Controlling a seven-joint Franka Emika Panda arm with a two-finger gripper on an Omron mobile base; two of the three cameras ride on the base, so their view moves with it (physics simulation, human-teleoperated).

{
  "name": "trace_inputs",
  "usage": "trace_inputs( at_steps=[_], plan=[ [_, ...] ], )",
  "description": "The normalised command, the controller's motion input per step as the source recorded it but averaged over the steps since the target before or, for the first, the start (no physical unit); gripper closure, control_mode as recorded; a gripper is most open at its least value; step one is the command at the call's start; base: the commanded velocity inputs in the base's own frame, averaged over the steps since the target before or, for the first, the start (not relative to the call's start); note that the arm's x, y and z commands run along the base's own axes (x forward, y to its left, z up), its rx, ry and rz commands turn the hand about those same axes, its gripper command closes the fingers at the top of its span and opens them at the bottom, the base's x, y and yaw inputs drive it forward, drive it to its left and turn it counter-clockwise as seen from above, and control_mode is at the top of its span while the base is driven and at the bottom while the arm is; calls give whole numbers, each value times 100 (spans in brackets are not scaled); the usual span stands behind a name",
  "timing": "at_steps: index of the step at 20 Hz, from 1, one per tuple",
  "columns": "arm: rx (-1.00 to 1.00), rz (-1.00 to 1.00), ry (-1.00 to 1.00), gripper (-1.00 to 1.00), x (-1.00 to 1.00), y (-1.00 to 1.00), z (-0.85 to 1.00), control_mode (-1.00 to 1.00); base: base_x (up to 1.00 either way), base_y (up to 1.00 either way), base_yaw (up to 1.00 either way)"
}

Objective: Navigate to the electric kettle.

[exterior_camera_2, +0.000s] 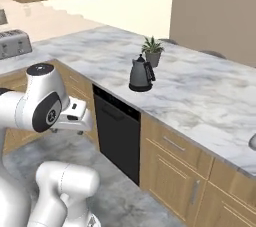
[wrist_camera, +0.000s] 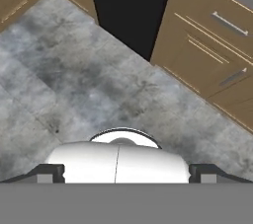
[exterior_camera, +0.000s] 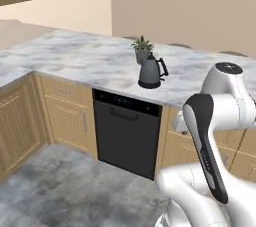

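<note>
One electric kettle (exterior_camera: 150, 73) stands beside one potted plant (exterior_camera: 142, 48).

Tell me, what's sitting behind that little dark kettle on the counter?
Just behind the electric kettle stands a small potted plant on the marble counter. The kettle covers the pot's lower part, so whether they touch is unclear.

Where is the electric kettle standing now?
The electric kettle stands on the marble counter, above the black dishwasher and just in front of a small potted plant; both base views show it.
</note>
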Motion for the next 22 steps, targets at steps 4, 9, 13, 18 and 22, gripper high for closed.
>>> trace_inputs(
  at_steps=[4, 9, 13, 18, 22],
  plan=[
    [0, 0, 0, -100, 0, 0, 0, 100, 33, 0, -31],
    [0, 0, 0, -100, 0, 0, 0, 100, 16, 11, -37],
    [0, 0, 0, -100, 0, 0, 0, 100, 15, 33, -41],
    [0, 0, 0, -100, 0, 0, 0, 100, 27, 55, -40],
    [0, 0, 0, -100, 0, 0, 0, 100, 31, 74, -35]
  ],
)
